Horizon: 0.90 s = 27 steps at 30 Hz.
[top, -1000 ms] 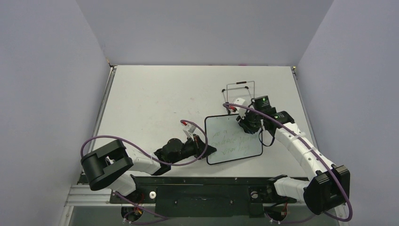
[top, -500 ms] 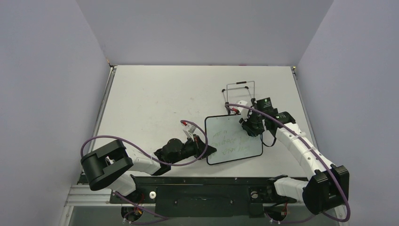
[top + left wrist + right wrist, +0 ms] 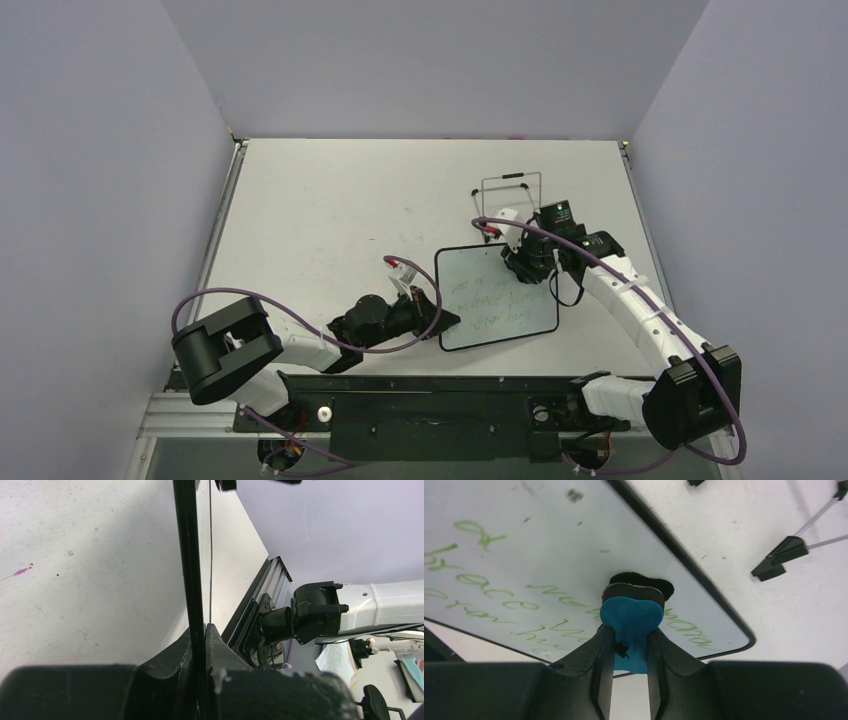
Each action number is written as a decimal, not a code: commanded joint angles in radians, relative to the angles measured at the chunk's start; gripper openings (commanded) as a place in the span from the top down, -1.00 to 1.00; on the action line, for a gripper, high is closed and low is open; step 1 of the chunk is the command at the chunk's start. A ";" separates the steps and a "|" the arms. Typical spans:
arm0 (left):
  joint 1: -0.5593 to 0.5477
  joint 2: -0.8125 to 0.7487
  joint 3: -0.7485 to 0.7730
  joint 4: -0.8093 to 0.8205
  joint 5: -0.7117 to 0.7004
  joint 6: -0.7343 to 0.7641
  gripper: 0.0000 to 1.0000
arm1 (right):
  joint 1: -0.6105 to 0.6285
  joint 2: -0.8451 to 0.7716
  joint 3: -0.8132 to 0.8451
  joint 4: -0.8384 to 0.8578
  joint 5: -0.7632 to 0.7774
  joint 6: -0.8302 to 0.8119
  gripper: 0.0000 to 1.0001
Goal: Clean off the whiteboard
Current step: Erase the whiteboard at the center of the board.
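Observation:
The whiteboard, white with a thin black frame and green handwriting, is held up off the table between the arms. My left gripper is shut on its near-left edge. In the left wrist view the frame shows edge-on, pinched between the fingers of the left gripper. My right gripper is shut on a blue eraser, whose black pad presses on the whiteboard near its upper right corner. The fingers of the right gripper squeeze the eraser's sides. Green lines of writing run left and right of the pad.
A thin wire stand with black feet lies just behind the board, close to the right wrist. Grey walls close in the table on three sides. The arm bases and a black rail run along the near edge.
The right gripper slid the eraser a little toward the board's right edge and then back up-left. The left arm and the board have not moved.

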 commanded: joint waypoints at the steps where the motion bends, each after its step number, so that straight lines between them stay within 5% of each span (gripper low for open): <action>1: -0.012 -0.031 0.001 0.063 0.043 0.049 1.00 | 0.012 -0.062 -0.078 -0.027 -0.025 -0.031 1.00; 10: -0.012 -0.030 0.001 0.063 0.046 0.048 1.00 | -0.059 -0.027 -0.019 0.020 0.079 0.022 1.00; 17: -0.013 -0.039 0.000 0.054 0.040 0.048 1.00 | -0.048 0.031 0.092 0.002 0.015 0.024 1.00; 27: -0.013 -0.050 -0.010 0.056 0.037 0.051 1.00 | 0.010 -0.058 -0.062 -0.036 -0.023 -0.039 1.00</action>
